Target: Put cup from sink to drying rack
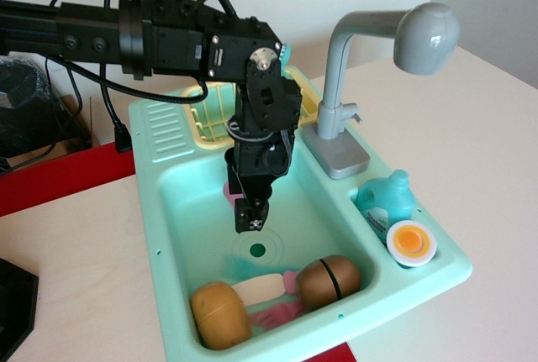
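though tilted, end effector [251, 217] above sink [176, 211]

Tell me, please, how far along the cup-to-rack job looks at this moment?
Nothing looks finished. The gripper hangs inside the sink, above the drain, with a sliver of pink, probably the cup, showing behind it near the basin's back wall. Whether the fingers hold it cannot be told. Left to do: secure the cup, lift it, and set it in the drying rack.
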`<state>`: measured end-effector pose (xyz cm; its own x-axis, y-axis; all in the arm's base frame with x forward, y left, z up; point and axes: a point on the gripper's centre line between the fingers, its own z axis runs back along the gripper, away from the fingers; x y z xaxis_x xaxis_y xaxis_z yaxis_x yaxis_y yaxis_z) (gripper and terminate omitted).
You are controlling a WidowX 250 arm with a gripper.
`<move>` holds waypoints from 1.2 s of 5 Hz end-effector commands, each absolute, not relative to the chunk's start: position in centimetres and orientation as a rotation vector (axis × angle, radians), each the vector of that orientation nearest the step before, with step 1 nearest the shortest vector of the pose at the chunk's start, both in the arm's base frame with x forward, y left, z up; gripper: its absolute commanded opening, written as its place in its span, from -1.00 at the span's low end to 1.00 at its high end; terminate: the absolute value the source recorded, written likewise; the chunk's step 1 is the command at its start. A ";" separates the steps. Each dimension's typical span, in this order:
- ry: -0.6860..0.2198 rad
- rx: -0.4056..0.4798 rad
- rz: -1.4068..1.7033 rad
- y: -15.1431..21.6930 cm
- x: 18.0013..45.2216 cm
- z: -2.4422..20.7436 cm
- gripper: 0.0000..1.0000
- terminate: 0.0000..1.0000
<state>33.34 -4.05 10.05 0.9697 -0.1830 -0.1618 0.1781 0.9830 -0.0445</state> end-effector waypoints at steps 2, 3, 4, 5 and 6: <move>0.090 0.014 -0.168 -3.9 34.6 10.7 1.00 -1.00; 0.102 0.022 -0.170 -3.9 34.3 10.1 -1.00 -1.00; 0.093 0.029 -0.169 -3.8 33.7 9.7 -1.00 -1.00; 0.084 0.033 -0.172 -3.9 33.4 9.6 -1.00 -1.00; 0.076 0.059 -0.184 -3.9 33.4 9.8 -1.00 -1.00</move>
